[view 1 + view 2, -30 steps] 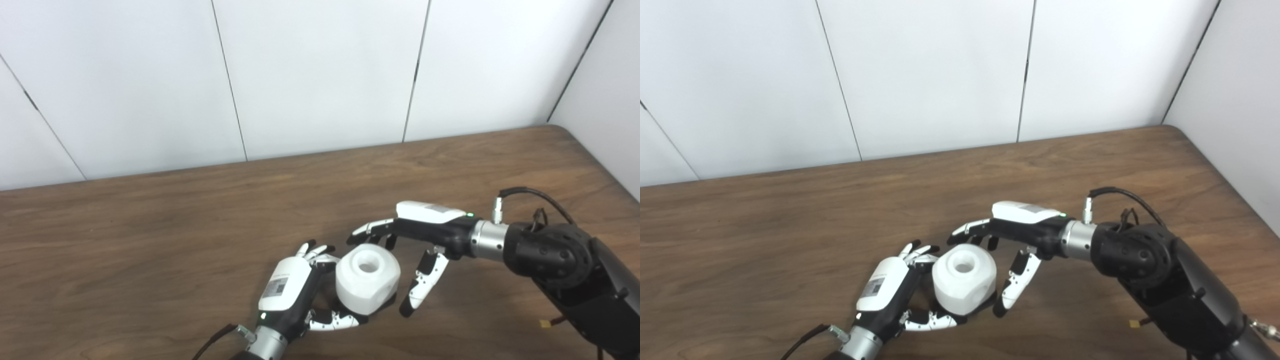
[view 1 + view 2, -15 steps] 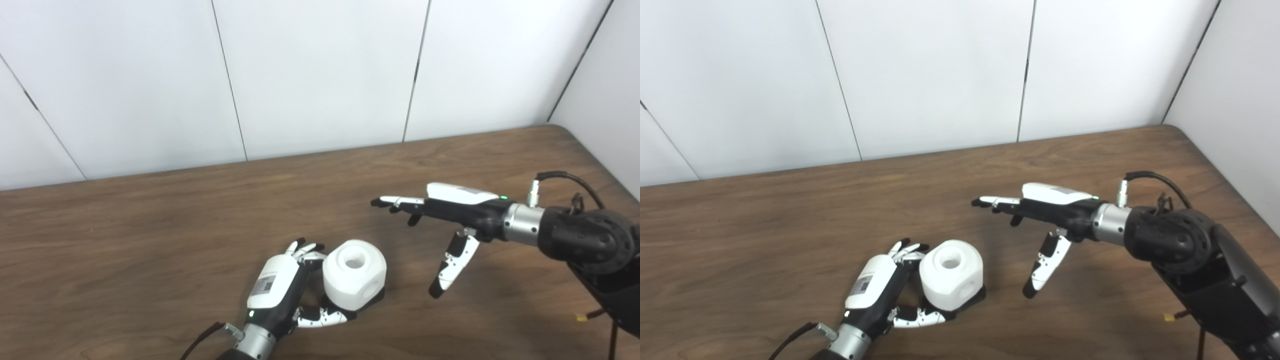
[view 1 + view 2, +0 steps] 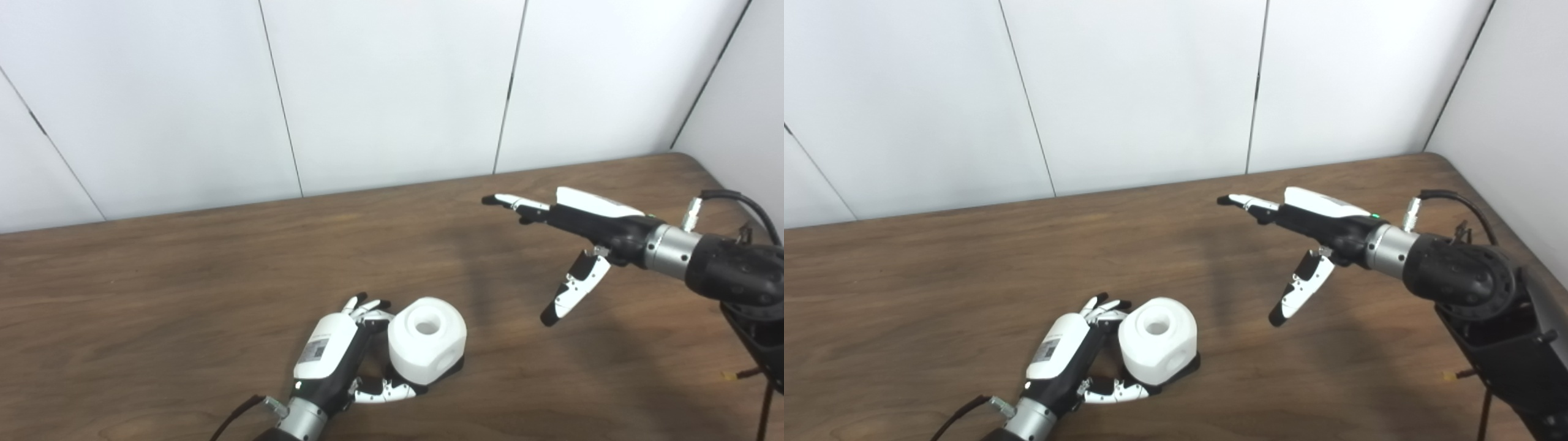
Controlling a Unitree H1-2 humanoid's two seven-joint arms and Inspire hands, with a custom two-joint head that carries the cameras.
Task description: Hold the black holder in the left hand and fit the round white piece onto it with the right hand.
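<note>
A round white piece [image 3: 427, 340] with a hole in its top sits on a black holder [image 3: 454, 366], of which only a dark edge shows under it. My left hand [image 3: 334, 355] lies on the table at the bottom centre. Its fingers curl behind the white piece and its thumb runs along the front, shut on the holder. My right hand [image 3: 585, 223] hovers well to the upper right, apart from the piece. It is open, with fingers stretched out to the left, thumb hanging down and nothing in it.
The brown wooden table [image 3: 184, 294] runs back to white wall panels [image 3: 392, 92]. A second white wall [image 3: 741, 116] stands along the table's right edge. A cable [image 3: 729, 199] loops off my right wrist.
My right hand has let go of the white piece and drawn away up and to the right, fingers straightening. My left hand has slid slightly left and back with the holder and piece.
</note>
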